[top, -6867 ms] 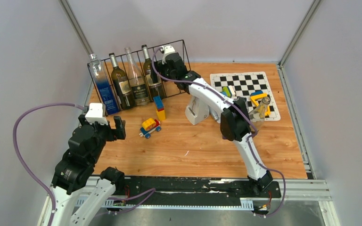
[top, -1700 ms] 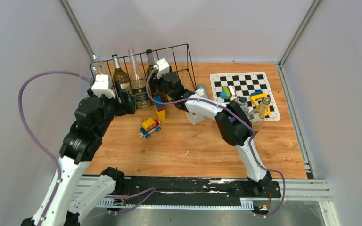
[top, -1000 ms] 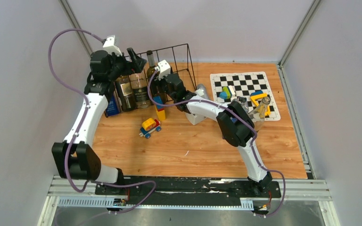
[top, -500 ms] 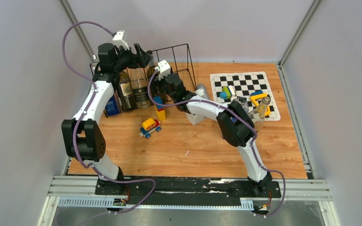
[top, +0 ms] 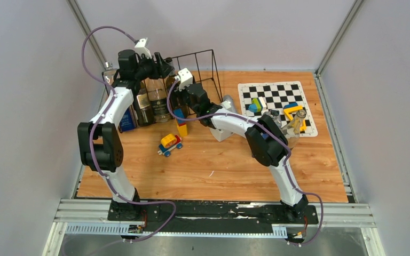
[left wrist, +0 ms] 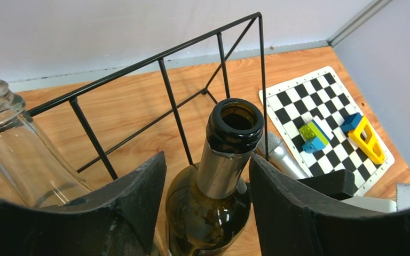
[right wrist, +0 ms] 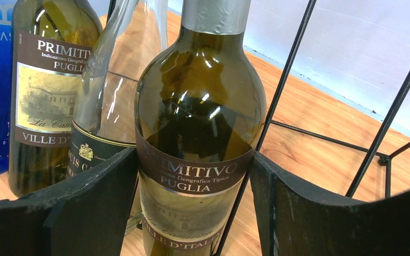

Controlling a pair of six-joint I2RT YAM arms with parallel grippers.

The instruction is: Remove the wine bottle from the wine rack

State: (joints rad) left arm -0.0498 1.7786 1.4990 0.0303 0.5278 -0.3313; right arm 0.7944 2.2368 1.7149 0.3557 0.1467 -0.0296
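Wine bottle (left wrist: pixel 219 181): upright in the wine rack (left wrist: pixel 159 60), rightmost of 4 bottles. Left gripper (left wrist: pixel 207 160) straddles the foil neck, fingers apart, with a gap showing on 1 side. Right gripper (right wrist: pixel 194 154) is clamped on the body at label height. Recommended: close squarely below the lip, then lift straight up, avoiding the clear bottle (left wrist: pixel 10 138) just beside. Bottle base and rack floor are cut off in both wrist views, and the arms screen them from above.
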